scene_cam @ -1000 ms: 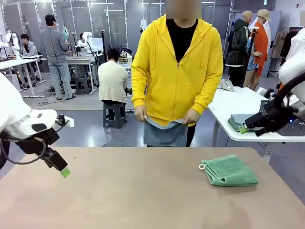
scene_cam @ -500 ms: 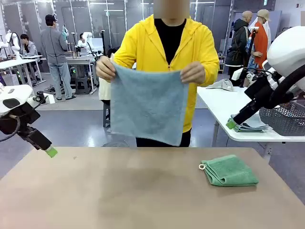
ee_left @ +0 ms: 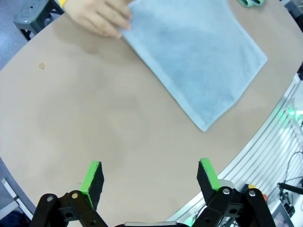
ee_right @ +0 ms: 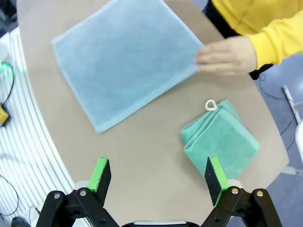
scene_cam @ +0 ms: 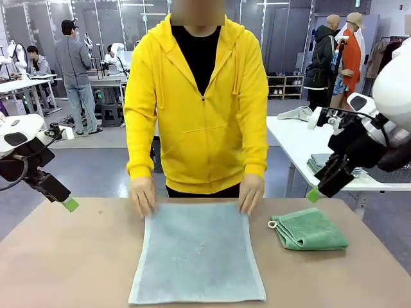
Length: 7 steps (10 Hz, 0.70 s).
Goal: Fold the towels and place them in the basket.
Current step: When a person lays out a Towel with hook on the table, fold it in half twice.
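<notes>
currently: pale grey-blue terry towel (scene_cam: 198, 253) flat on brown desk (scene_cam: 77, 256), far corners under person's hands (scene_cam: 142, 196); mint green folded towel (scene_cam: 309, 230) beside. left end effector (ee_left: 150, 177), right end effector (ee_right: 158, 175): spread, empty. next, probably: grip near corners, fold.

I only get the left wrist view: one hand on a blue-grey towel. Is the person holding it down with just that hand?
Observer: No, with both. A second hand presses the towel's other far corner.
Visitor: And the green scrap at the edge of my picture?
Observer: That is a green towel, already folded, lying apart from the flat one on the robot's right.
Visitor: Is the other arm doing anything?
Observer: The right gripper hangs above the table with its jaws open, holding nothing.
</notes>
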Available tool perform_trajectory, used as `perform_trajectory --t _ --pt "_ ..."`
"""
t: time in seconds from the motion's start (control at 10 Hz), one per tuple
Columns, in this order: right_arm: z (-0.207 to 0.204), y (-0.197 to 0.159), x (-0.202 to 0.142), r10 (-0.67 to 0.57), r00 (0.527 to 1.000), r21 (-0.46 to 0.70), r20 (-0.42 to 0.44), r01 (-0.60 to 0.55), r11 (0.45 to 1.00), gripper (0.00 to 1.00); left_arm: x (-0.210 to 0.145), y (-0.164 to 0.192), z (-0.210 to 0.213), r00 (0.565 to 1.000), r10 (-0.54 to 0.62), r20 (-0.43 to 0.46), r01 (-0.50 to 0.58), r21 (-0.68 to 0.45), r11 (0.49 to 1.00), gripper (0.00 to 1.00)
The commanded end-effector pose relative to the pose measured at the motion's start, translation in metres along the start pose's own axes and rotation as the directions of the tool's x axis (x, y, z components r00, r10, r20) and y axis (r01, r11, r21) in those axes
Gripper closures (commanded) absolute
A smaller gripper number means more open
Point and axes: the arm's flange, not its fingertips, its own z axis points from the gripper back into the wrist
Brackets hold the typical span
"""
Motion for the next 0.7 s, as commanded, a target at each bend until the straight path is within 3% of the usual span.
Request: perform_trajectory --t 0.0,0.6 --pt "0.0053 0.0147 -0.0046 -0.002 1.000 0.016 -0.018 0.003 1.000 0.00 0.0015 -0.0005 -0.0075 1.000 -0.015 0.017 0.015 -0.017 1.000 0.00" --pt "0.0022 0.0085 -0.0030 0.014 1.000 0.010 -0.008 -0.014 1.000 0.00 0.0001 -0.0008 -0.0016 1.000 -0.002 -0.003 0.002 -0.002 1.000 0.00"
